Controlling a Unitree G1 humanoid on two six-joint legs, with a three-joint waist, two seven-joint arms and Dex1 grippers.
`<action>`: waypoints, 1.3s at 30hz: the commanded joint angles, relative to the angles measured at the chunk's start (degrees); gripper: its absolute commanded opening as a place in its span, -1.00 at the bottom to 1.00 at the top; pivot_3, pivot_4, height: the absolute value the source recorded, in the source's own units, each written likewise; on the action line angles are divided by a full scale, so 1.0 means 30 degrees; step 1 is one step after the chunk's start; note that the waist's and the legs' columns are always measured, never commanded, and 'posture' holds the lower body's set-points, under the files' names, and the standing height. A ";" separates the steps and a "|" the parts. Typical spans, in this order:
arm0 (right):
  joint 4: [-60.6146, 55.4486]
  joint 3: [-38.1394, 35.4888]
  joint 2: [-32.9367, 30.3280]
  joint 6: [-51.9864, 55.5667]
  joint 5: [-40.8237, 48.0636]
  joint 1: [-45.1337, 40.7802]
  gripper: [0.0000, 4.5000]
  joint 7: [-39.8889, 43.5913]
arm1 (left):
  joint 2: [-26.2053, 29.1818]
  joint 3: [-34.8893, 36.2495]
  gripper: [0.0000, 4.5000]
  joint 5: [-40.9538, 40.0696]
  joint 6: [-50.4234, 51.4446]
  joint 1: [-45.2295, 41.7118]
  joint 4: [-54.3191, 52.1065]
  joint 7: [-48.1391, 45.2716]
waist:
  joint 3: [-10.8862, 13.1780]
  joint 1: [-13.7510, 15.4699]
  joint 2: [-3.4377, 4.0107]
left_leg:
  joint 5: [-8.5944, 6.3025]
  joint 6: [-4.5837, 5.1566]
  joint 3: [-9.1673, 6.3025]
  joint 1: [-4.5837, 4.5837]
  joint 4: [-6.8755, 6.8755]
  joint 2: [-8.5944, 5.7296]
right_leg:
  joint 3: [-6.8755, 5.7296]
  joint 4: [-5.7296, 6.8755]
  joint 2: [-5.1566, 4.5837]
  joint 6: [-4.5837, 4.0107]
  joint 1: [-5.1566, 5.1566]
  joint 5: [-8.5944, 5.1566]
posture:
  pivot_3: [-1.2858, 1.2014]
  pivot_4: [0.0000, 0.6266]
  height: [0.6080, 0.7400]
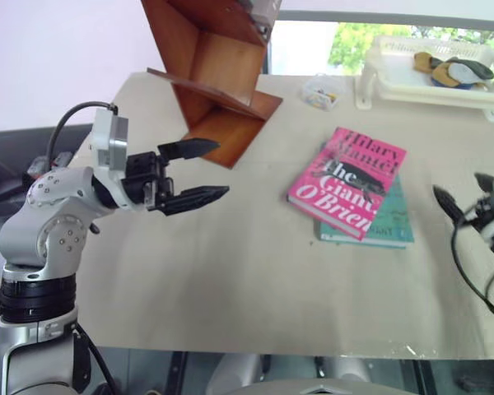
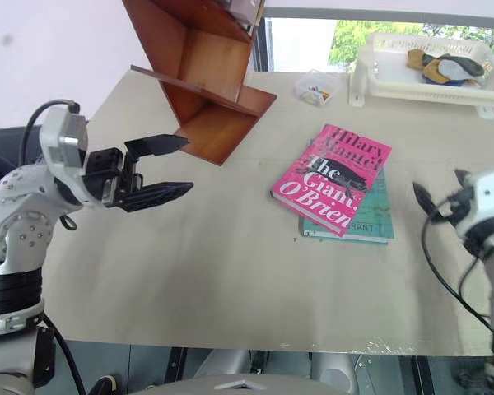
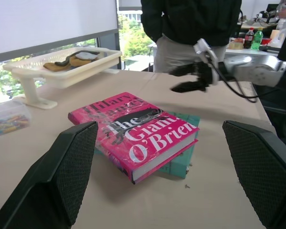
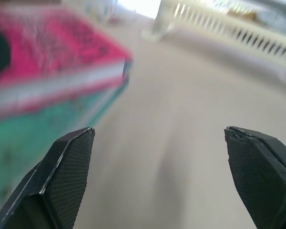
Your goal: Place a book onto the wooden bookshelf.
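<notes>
1. Left eye view: the pink book [image 1: 348, 182] lies flat on the table [image 1: 230, 271], stacked askew on a thinner teal book [image 1: 391, 224], so its edges overhang the lower cover and could be gripped there.
2. From the pink book, the wooden bookshelf [image 1: 218, 70] stands at about ten o'clock, well apart, at the far side of the table; its slanted boards form open pockets facing the book, which is likely where it should end up.
3. The left gripper [image 1: 199, 173] hovers above the table with its jaws released and wide, holding nothing. It points across toward the book, which lies at about three o'clock from it.
4. The right gripper [image 2: 436, 202] is off the book's corner, at about three o'clock from it, apart from both books. The right wrist view shows its fingers [image 4: 69, 174] spread wide and empty, low beside the stacked books, a pose that seems meant for a sideways approach.
5. A white tray [image 1: 395, 78] and a small clear box [image 1: 321, 92] sit at the far edge, out of the way.
</notes>
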 commanded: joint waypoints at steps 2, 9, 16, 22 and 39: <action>0.0379 -0.0180 0.1467 0.2721 0.1652 -0.3717 0.98 -0.2795 | 0.0127 0.0348 1.00 -0.0021 -0.0375 -0.0260 -0.0246 -0.0058 | 0.0000 -0.0046 -0.0003 | 0.0000 0.0000 -0.0027 -0.0019 0.0000 -0.0001 | -0.0011 -0.0011 0.0011 -0.0001 -0.0005 0.0000 | 0.03 -0.52 1.00; 0.5068 0.0623 0.3045 0.3882 0.1629 -0.8300 0.98 -0.4354 | 0.0171 0.0574 1.00 -0.0018 -0.0537 0.0017 -0.0392 -0.0026 | 0.0003 -0.0284 -0.0002 | 0.0001 0.0000 -0.0057 -0.0027 -0.0016 0.0001 | -0.0026 -0.0015 0.0020 -0.0012 -0.0015 0.0007 | 0.03 -0.52 1.00; 1.0098 0.0968 0.3237 0.2548 0.1004 -1.0517 0.98 -0.3988 | 0.0340 0.1038 1.00 -0.0088 -0.0663 0.0685 -0.0857 0.0231 | 0.0008 -0.0429 0.0007 | 0.0002 0.0000 -0.0028 -0.0033 -0.0016 -0.0007 | -0.0037 -0.0012 0.0021 -0.0011 -0.0031 0.0007 | 0.03 -0.52 1.00; 1.0497 0.2053 0.3419 0.2191 0.1395 -1.0418 0.98 -0.0515 | 0.0457 0.1188 1.00 0.0086 -0.0807 0.1026 -0.1072 0.0425 | 0.0007 -0.0743 0.0007 | 0.0002 0.0001 -0.0026 -0.0032 -0.0008 -0.0007 | -0.0031 -0.0005 0.0018 -0.0011 -0.0031 0.0008 | 0.03 -0.52 1.00; 1.4266 0.5738 0.1337 -0.2147 -0.1115 -1.1129 0.98 0.8573 | 0.0635 0.1599 1.00 0.0275 -0.1186 0.1732 -0.1234 0.0517 | 0.0007 -0.0846 0.0008 | 0.0001 0.0000 -0.0022 -0.0027 -0.0009 -0.0002 | -0.0029 -0.0007 0.0015 -0.0011 -0.0032 0.0008 | 0.03 -0.52 1.00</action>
